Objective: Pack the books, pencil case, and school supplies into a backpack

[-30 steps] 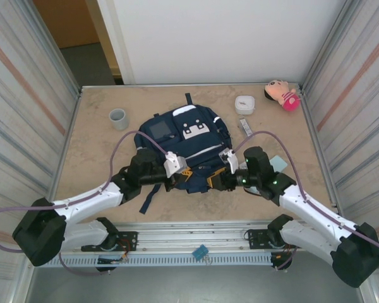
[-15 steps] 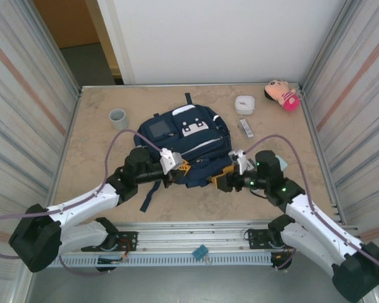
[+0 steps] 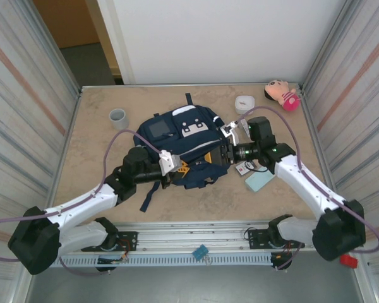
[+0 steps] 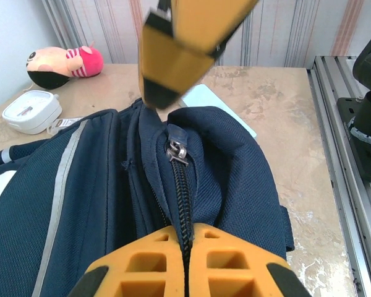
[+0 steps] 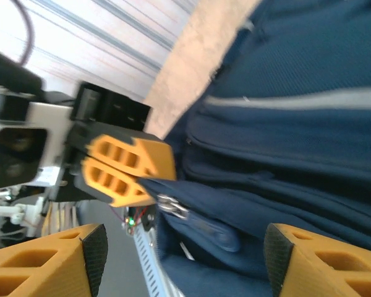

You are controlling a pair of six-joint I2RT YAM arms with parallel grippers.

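**Item 1, backpack** (image 3: 184, 136): navy, with white patches and thin white zip lines. It lies flat at the middle of the desk (image 3: 88, 145). I cannot read the marks on its patches.

**Item 2, left gripper** (image 3: 180, 169): jaws clenched on the backpack's near edge, right on the zip line, with the metal pull tab just beyond them.

**Item 3, right gripper** (image 3: 223, 153): jaws released and spread wide at the backpack's right side. One tip sits at a fabric fold; touching or not, I cannot say.

**Item 4, pencil case** (image 3: 260, 182): pale teal, flat on the desk to the right of the backpack.

**Item 5, white packet** (image 3: 243, 167): red and black print too small to read, lying between the pencil case and the backpack.

**Far side of the desk:** grey cup (image 3: 117, 118) on the left; white box (image 3: 244, 104) and pink plush toy (image 3: 282, 95) on the right.
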